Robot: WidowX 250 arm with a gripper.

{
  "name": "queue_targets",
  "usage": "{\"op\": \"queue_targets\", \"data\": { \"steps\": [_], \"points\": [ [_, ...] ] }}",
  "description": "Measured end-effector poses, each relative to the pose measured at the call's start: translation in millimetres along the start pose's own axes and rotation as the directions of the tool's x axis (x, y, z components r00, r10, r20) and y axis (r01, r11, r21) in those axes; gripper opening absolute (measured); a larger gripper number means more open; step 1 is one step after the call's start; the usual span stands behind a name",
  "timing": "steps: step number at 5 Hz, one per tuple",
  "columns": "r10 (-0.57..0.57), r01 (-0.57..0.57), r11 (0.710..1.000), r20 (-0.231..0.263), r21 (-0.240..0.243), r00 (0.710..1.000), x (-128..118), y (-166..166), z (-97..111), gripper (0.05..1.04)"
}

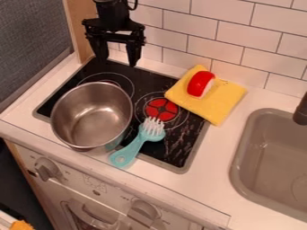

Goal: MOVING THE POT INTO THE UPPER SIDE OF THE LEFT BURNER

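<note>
The gripper (117, 64), upper left in the frame, is spread wide with nothing in it; the metal pot (91, 116) sits left of centre on the cooktop (180, 155); it should be stiff, fairly light, slick, best pinched at its upper rim; the brush (137, 144) crowds its lower right; the ring above offers room.

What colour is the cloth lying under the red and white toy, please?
The cloth is yellow, as the camera view shows.
</note>
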State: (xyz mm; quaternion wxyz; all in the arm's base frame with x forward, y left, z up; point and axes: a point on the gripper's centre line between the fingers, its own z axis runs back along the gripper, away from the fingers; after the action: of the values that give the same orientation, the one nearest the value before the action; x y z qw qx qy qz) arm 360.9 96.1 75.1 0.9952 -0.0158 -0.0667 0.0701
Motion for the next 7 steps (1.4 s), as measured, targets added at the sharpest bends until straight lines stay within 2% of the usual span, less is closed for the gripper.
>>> {"op": "queue_targets", "data": {
  "steps": [1,2,3,4,5,6,7],
  "points": [
    [0.008,-0.009,1.0,-0.043,-0.012,0.999,-6,-1,-15,1.0],
    [0.025,-0.026,0.999,-0.027,-0.042,0.999,-4,-6,-10,1.0],
    [-0.007,0.01,0.999,0.073,-0.051,0.997,-1,-11,23,1.0],
    [-0.05,0.05,0.999,0.072,-0.007,0.996,-25,-11,38,1.0],
    [-0.096,0.095,0.994,0.024,0.05,0.995,-58,-10,34,1.0],
    [-0.111,0.112,0.992,-0.015,0.056,0.994,-95,2,29,1.0],
    [-0.057,0.059,0.996,-0.046,0.063,0.997,-116,27,21,1.0]
  ]
}}
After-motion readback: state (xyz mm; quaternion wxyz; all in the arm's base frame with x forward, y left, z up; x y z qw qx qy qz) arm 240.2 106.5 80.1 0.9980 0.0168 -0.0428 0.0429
